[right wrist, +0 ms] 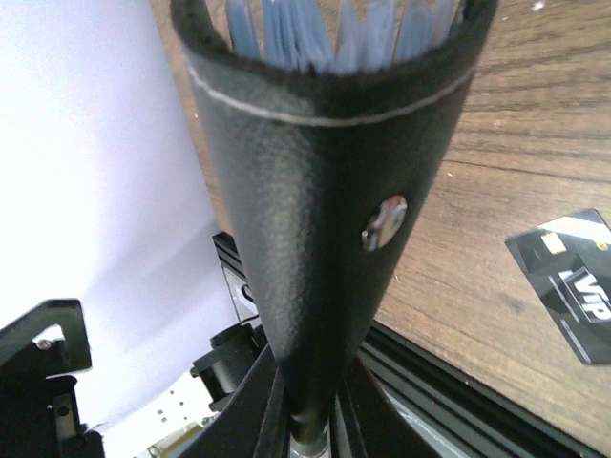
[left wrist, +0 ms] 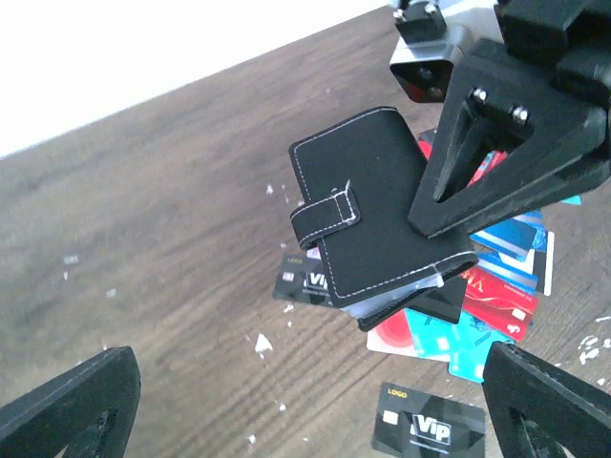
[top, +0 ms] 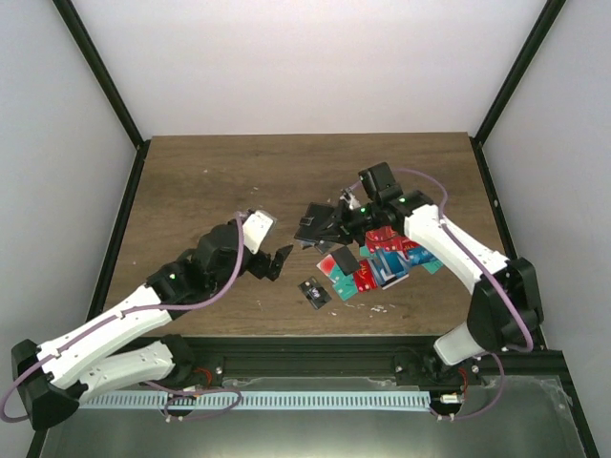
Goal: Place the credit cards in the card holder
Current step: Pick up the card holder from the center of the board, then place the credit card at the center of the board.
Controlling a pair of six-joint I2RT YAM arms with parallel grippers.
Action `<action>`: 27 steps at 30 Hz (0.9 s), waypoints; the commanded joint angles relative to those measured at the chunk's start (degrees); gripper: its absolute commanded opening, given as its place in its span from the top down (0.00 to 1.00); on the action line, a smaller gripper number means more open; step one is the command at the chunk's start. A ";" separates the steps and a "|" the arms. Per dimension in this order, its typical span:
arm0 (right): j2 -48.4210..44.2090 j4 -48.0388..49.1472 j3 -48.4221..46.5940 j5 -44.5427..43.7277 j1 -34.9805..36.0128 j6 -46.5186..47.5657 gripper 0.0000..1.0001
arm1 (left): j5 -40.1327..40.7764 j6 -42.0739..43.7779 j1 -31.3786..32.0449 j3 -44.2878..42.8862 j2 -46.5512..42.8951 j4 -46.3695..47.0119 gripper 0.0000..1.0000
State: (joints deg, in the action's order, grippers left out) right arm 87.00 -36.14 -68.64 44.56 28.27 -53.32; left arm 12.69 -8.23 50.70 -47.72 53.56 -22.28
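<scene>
The card holder (top: pixel 313 227) is a black stitched wallet with a snap tab, lifted off the table. My right gripper (top: pixel 339 221) is shut on its edge. In the right wrist view the card holder (right wrist: pixel 325 191) fills the frame, its folded end pinched in the gripper (right wrist: pixel 310 420) and light blue-grey pockets showing at the top. The left wrist view shows the card holder (left wrist: pixel 372 219) closed, tab unfastened. Credit cards (top: pixel 382 262) lie in a red, teal and blue pile below it. One black card (top: pixel 313 292) lies apart. My left gripper (top: pixel 277 260) is open and empty, left of the holder.
A second black card (left wrist: pixel 301 284) lies partly under the raised holder. Small white scraps (left wrist: pixel 260 342) dot the wooden table (top: pixel 210 181). A black rail (top: pixel 315 367) runs along the near edge, and black posts frame the white walls.
</scene>
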 commanded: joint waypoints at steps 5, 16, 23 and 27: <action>-8.66 0.59 0.79 1.57 -0.15 -8.71 0.99 | -13.62 35.53 2.70 7.44 -5.05 17.16 0.00; -10.79 2.30 0.62 4.57 -0.15 -12.00 0.99 | -4.06 46.10 9.47 5.90 3.69 23.64 0.04; -11.29 2.03 0.53 5.97 -0.13 -12.08 0.99 | 2.44 47.78 10.47 5.12 10.39 29.80 0.16; -11.36 1.72 0.53 6.84 -0.15 -12.02 0.99 | 5.28 50.37 10.50 5.40 12.88 33.06 0.37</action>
State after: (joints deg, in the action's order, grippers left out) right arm 77.32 -35.46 -67.29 48.80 28.25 -65.25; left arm 13.26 38.48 60.90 -41.15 64.58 4.80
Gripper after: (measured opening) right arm 0.106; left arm 0.731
